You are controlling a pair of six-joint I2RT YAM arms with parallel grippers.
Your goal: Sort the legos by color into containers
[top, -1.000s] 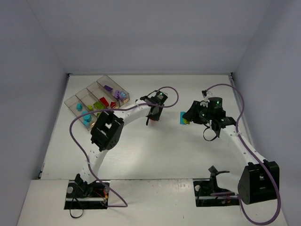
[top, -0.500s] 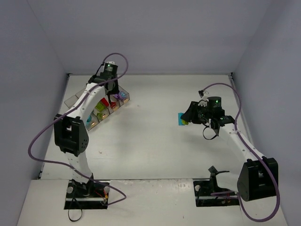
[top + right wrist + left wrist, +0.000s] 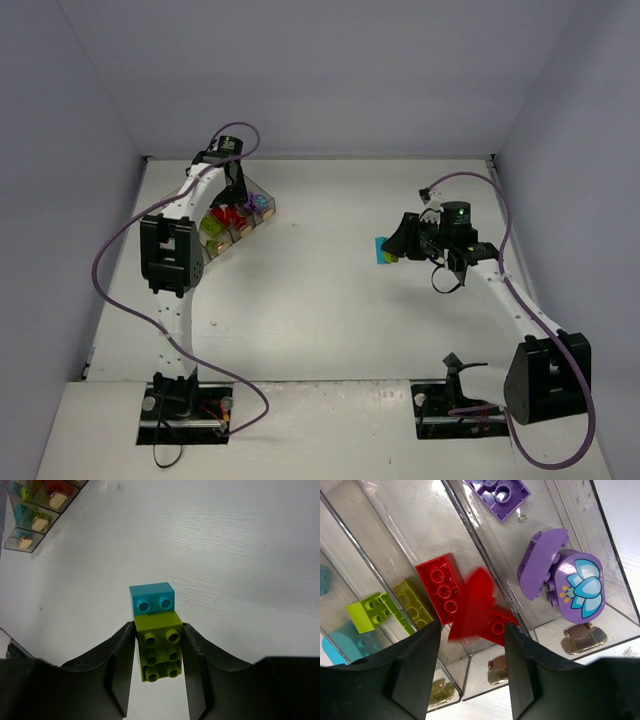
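My left gripper (image 3: pixel 472 672) is open above the row of clear containers (image 3: pixel 395 530). A blurred red lego (image 3: pixel 475 605) is in the middle bin just below its fingers, beside another red lego (image 3: pixel 440 592). Lime legos (image 3: pixel 370 612) fill the bin to the left, cyan ones (image 3: pixel 332 647) the one beyond. Purple legos (image 3: pixel 500 495) and a round purple piece (image 3: pixel 580 585) lie in the right bin. My right gripper (image 3: pixel 159 632) is shut on a lime lego (image 3: pixel 160 650). A cyan lego (image 3: pixel 152 599) touches its far end. Both also show in the top view (image 3: pixel 386 251).
The bins (image 3: pixel 228 215) stand at the table's back left, partly under my left arm (image 3: pixel 175 250). They also show at the top left of the right wrist view (image 3: pixel 40 510). Walls close the table on three sides.
My left arm swung from the table's middle to the bins and opened; the red lego has left its fingers. My right gripper edged left and kept hold of the lime lego.
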